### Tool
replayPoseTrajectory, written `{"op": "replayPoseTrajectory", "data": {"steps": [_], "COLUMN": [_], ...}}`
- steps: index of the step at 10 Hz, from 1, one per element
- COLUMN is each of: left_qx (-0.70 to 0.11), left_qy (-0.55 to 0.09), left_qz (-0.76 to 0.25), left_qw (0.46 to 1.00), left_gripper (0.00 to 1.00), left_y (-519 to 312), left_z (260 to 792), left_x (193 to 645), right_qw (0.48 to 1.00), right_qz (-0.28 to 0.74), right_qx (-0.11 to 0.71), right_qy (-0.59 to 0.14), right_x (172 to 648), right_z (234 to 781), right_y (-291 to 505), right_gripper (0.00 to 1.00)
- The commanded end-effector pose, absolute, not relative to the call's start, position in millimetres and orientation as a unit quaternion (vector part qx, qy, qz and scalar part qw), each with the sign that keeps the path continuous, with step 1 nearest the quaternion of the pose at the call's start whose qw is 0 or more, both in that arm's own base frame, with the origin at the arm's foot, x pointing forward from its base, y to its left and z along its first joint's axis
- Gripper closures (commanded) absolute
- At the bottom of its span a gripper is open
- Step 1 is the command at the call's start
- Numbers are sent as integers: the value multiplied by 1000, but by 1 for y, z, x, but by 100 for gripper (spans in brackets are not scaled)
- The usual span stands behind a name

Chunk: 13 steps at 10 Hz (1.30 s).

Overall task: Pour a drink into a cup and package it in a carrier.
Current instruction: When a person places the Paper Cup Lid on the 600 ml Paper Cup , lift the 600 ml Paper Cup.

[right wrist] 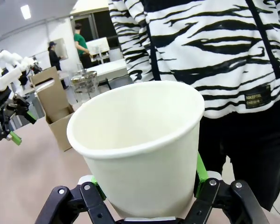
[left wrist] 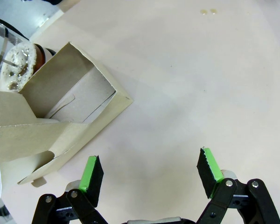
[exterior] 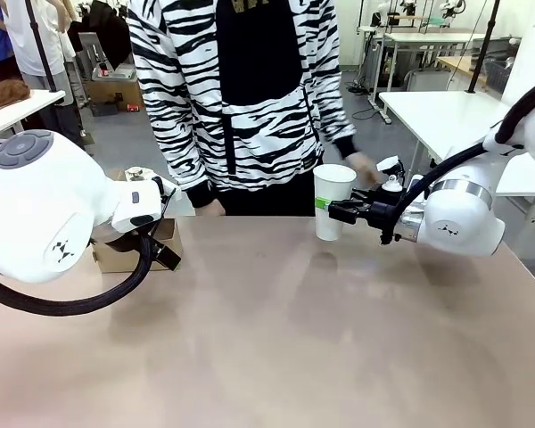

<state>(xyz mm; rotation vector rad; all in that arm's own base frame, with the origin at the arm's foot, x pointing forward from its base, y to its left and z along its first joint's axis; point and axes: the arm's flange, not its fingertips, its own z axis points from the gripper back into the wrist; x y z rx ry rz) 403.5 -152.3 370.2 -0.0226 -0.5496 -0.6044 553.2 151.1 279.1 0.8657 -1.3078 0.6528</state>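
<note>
My right jaws [right wrist: 149, 181] are pinching the cup [right wrist: 140, 140] around the middle of its wall, one green pad on each side. The cup stands upright with its mouth open and its inside plain white. It is near the far edge of the table [exterior: 276, 339], in front of the person, whose hand [exterior: 366, 167] is just behind it. My left jaws [left wrist: 151, 170] are spread wide over bare table, with nothing between them, just beside the carrier [left wrist: 60, 116]. A glass jar [left wrist: 16, 67] with froth in it stands behind the carrier.
</note>
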Motion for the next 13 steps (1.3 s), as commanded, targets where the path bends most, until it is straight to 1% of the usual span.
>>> {"op": "replayPoseTrajectory", "data": {"steps": [1, 13], "left_qx": [-12, -12], "left_qy": [-268, -268], "left_qz": [-294, -294], "left_qw": [918, 918], "left_gripper": [0, 0], "left_y": [-152, -152], "left_z": [371, 371], "left_x": [403, 403], "right_qw": [661, 661], "right_qz": [288, 288], "right_qx": [381, 381], "right_qy": [-579, -579], "right_x": [552, 552], "right_z": [282, 282], "right_y": [153, 153], "right_gripper": [20, 20]}}
